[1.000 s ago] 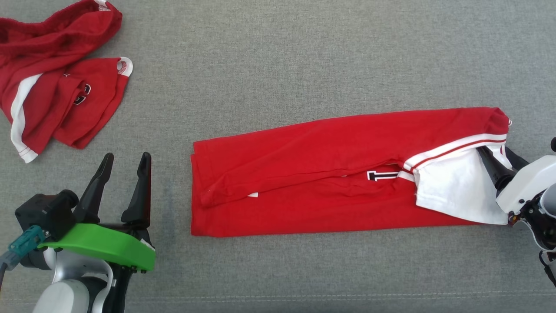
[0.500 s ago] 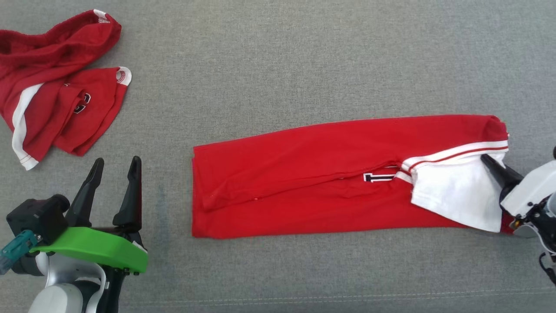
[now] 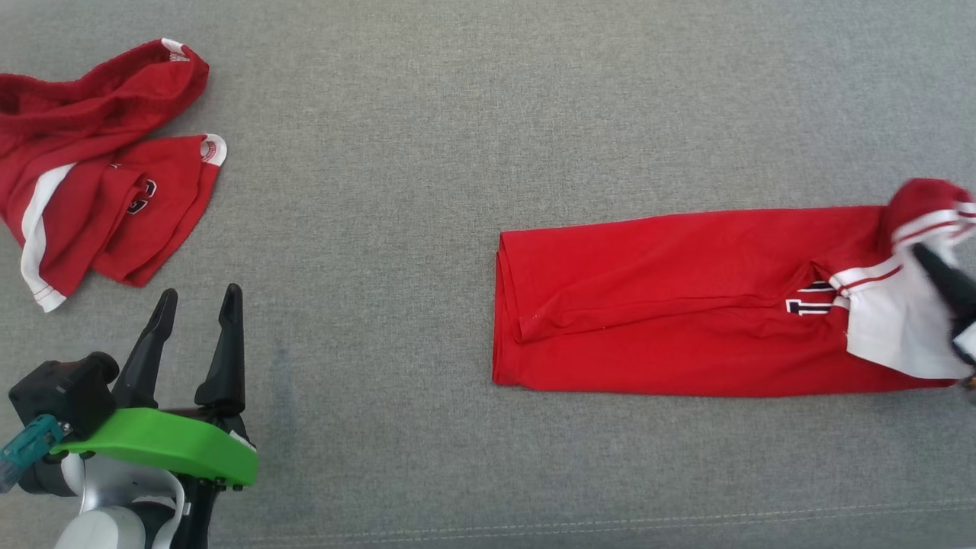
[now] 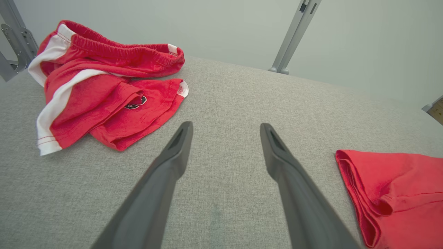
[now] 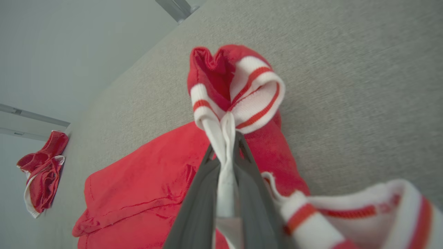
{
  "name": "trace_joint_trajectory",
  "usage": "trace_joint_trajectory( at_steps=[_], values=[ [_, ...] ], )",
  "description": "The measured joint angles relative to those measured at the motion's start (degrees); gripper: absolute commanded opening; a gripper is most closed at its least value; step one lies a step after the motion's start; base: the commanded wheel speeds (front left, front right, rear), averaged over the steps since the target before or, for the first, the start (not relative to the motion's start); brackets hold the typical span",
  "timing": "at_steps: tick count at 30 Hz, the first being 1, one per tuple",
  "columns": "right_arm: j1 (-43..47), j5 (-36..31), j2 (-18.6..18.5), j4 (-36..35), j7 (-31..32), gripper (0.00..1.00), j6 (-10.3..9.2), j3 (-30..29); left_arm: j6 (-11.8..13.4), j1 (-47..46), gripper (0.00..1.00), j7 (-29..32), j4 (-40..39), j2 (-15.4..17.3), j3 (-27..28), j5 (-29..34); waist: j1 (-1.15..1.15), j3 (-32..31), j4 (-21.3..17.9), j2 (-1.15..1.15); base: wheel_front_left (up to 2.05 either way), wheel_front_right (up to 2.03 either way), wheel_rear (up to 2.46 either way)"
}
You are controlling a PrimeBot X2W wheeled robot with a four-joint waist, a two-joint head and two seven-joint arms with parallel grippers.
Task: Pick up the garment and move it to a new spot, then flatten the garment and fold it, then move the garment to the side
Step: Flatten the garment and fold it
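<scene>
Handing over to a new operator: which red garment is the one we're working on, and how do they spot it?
On the grey fabric surface, look to the robot's right for the long red garment lying as a flat folded strip. Its white, red-striped end is pinched in the right gripper, unlike the crumpled red pile at the far left, which lies loose.

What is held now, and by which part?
The right gripper is shut on the folded red garment, by the white cloth beside its striped cuff. The left gripper holds nothing.

Bright, soft, even light with faint shadows. At the right edge, the right gripper (image 3: 924,255) and garment (image 3: 671,305) cuff are motion-blurred. Wrist views stretch at edges.
</scene>
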Motion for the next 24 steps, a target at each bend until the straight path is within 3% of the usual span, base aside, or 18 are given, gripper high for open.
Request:
trace_joint_trajectory(
  at_steps=[2,11,15,18,24],
  values=[
    [0.0,2.5,3.3,-4.7,2.2,0.0,1.22,2.9,0.0,0.0,1.0,0.0,-0.1,0.0,0.1,0.0,0.0,0.0,-0.2,0.0,0.0,0.0,0.0],
    [-2.6,5.1,12.6,-18.9,6.3,0.0,1.25,13.7,0.0,0.3,1.0,2.0,-1.1,2.1,-0.8,1.6,0.0,1.4,-1.3,0.0,0.0,0.0,0.0],
    [-5.8,2.8,17.1,-20.0,5.1,0.0,1.0,16.4,0.0,0.2,1.0,3.2,-1.9,3.0,-1.3,2.2,0.0,2.5,-1.7,0.0,0.0,0.0,0.0],
    [-7.6,-1.5,20.1,-18.8,3.6,0.0,-0.85,19.7,-0.1,-0.1,1.0,3.8,-2.5,3.4,-2.2,2.5,0.0,3.7,-1.8,0.0,0.0,0.0,0.0],
    [-9.5,-6.7,24.7,-14.9,2.4,0.0,-2.41,25.5,-0.1,-1.1,1.0,4.3,-2.4,3.4,-2.4,2.5,0.0,4.6,-1.1,0.0,0.0,0.0,0.0]
  ],
)
